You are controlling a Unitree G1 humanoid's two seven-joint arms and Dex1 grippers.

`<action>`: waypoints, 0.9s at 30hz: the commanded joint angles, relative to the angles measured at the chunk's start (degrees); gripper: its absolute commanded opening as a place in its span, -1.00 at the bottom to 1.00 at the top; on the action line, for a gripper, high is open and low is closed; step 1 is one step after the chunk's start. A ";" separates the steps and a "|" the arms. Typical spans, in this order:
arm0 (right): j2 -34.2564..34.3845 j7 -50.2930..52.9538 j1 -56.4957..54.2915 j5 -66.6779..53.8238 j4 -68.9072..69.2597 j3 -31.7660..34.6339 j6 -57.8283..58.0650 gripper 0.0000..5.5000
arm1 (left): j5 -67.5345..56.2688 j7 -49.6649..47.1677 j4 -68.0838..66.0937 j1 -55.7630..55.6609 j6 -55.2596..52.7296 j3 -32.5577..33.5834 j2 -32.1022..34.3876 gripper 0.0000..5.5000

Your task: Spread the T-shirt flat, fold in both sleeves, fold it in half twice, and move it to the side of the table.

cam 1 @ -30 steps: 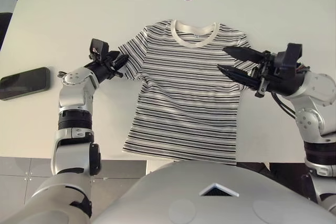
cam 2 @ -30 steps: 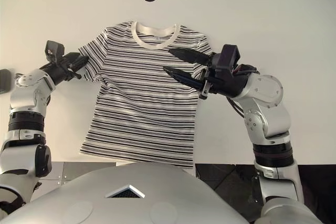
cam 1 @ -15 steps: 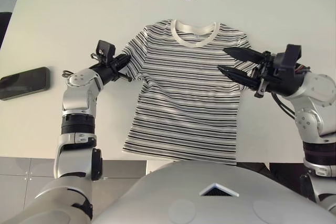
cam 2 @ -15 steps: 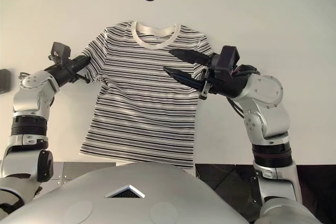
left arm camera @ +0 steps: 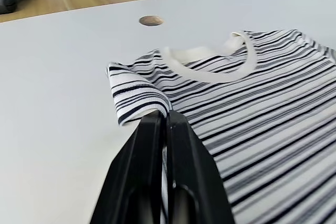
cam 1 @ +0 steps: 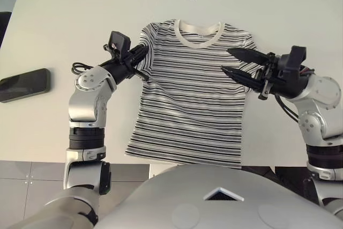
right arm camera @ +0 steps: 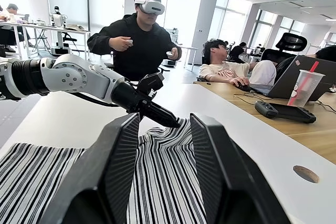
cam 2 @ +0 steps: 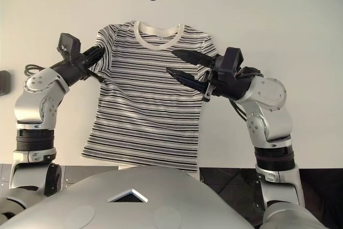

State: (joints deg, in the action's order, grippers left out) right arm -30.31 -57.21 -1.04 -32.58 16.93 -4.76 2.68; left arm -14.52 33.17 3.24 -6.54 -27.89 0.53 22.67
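**Sleeve fold, left side.** The striped knit T-shirt [cam 1: 187, 105] lay flat at the centre of the white table [cam 1: 64, 14], collar [cam 1: 199, 43] toward the top of the frame and long axis running top to bottom. The left fingers [left arm camera: 139, 156] were pressed together on the edge of the left-hand sleeve [left arm camera: 134, 95], whose limp cloth curled up and inward over the shoulder. The right fingers [cam 1: 247, 55] stood apart and held nothing, hovering over the chest at frame right with their tips pointing toward the centre. The other sleeve lay beneath and just outside them, so this arm was judged the nearer to it.
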 commanded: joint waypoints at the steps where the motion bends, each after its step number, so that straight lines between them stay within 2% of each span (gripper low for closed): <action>1: 0.36 0.12 -0.42 1.27 -0.86 0.87 -0.47 -0.36 | -0.60 -0.55 3.81 1.13 -2.75 -2.68 -1.54 -0.96; 6: 1.72 3.68 -2.64 4.08 -4.47 2.03 -0.37 -0.36 | -0.64 -0.76 3.61 2.01 -3.71 -4.55 -2.99 -0.96; 12: 3.48 20.20 -11.26 16.26 -22.26 6.66 -1.77 -0.36 | 0.16 -0.65 2.08 2.63 -3.28 -6.76 -4.13 -0.96; 17: 1.25 24.76 -13.90 25.30 -33.11 5.22 -2.09 -0.36 | 0.44 -0.49 1.75 2.57 -2.63 -7.57 -4.10 -0.73; 27: -0.85 20.99 -11.34 27.79 -39.77 4.42 2.27 -0.36 | -1.24 2.06 6.26 4.24 0.31 -8.18 -4.23 -0.16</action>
State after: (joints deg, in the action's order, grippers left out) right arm -30.32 -35.47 -12.72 -5.72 -21.45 0.08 3.90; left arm -16.15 34.67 7.92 -2.83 -29.59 -7.02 18.33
